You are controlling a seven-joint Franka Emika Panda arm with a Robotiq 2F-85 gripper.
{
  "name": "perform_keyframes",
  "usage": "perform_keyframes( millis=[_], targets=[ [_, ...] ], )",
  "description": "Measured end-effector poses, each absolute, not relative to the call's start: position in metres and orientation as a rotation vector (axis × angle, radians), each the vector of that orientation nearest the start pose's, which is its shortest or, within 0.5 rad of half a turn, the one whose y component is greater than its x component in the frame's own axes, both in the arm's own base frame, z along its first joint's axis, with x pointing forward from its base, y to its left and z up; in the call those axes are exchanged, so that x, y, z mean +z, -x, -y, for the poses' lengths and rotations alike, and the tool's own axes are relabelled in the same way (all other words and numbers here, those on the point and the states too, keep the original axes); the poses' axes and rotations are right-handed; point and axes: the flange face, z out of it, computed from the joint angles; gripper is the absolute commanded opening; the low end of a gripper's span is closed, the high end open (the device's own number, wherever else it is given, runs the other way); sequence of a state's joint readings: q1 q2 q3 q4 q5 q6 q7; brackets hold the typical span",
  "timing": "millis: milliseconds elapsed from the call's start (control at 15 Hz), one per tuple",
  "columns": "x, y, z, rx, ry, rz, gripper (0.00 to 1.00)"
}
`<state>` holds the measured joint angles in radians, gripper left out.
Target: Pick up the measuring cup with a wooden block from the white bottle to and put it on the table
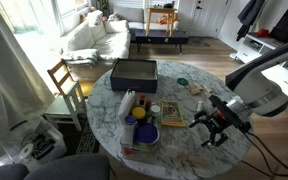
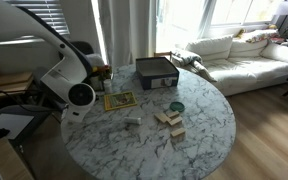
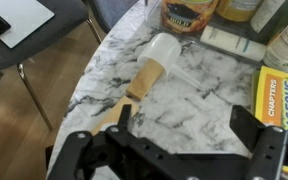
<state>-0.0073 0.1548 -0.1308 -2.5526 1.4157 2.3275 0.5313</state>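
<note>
In the wrist view the clear measuring cup lies on its side on the marble table, close to the table's edge. A wooden block sticks out of its mouth towards me. The white bottle lies flat just beyond the cup; it also shows in an exterior view. My gripper is open and empty. It hovers above the table just short of the cup, with the block near its left finger. An exterior view shows the gripper over the table's edge.
A yellow book lies to the right of the gripper, and a jar stands behind the cup. A blue-lidded tub and a black box are on the table. Loose wooden blocks and a teal lid lie mid-table. A chair stands beside the edge.
</note>
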Motion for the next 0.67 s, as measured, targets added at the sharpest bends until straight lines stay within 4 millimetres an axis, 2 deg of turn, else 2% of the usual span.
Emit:
perform_keyframes(
  millis=[200,467,667],
  targets=[
    [0.205,-0.397,0.018,0.472,1.434,-2.029,1.00],
    [0.211,-0.364,-0.014,0.394,1.467,-2.160,1.00],
    [0.214,-0.362,-0.035,0.326,1.495,-2.209,1.00]
  ],
)
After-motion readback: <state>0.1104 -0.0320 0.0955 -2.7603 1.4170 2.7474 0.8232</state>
